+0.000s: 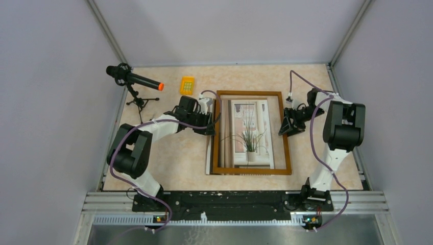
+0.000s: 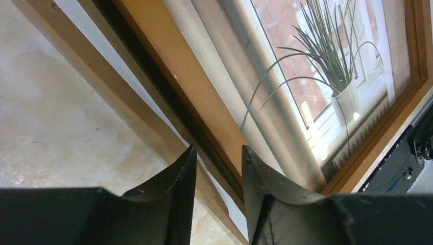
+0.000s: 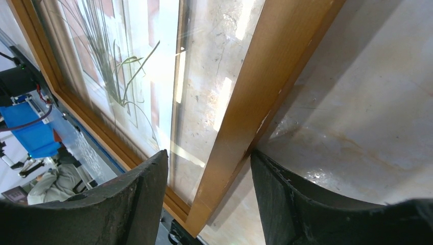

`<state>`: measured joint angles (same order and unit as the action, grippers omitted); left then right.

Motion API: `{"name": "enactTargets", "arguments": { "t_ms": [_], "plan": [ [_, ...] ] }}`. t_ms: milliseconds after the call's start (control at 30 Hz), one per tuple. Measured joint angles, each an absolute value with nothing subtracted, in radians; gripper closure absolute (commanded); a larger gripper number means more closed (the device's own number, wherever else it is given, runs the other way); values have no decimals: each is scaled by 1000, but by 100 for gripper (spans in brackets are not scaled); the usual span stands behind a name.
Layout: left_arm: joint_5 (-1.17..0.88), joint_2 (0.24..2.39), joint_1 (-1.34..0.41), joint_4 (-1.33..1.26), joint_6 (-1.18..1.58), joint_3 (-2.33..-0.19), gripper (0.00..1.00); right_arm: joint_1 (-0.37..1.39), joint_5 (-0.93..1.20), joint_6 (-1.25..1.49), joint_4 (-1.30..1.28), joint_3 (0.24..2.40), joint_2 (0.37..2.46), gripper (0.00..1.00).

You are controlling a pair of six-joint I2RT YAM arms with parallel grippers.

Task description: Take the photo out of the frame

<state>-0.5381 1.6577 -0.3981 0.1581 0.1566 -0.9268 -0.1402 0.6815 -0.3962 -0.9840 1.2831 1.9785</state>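
The left gripper [image 2: 219, 150] and right gripper [image 3: 208, 154] straddle the side rims of the frame [image 1: 250, 93], whether clamped cannot be told; lifting it off the photo [image 1: 249, 127] looks next.

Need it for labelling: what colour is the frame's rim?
Golden-brown frame, clearest in left wrist view.

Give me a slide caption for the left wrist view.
Left tool straddling the frame at its wooden rim, with the plant photo inside it.
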Motion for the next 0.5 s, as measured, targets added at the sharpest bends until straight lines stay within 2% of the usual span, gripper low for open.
{"name": "enactTargets", "arguments": {
  "t_ms": [67,267,500],
  "plan": [
    [-542,1658,-399,156,159,-927,66,-140,680,-396,-983,1283,1979,40],
    [-564,1659,-386,151,169,-925,69,-140,671,-392,-979,1282,1979,41],
    [-586,1715,-369,125,189,-925,78,-140,671,-390,-973,1277,1975,41]
  ]
}}
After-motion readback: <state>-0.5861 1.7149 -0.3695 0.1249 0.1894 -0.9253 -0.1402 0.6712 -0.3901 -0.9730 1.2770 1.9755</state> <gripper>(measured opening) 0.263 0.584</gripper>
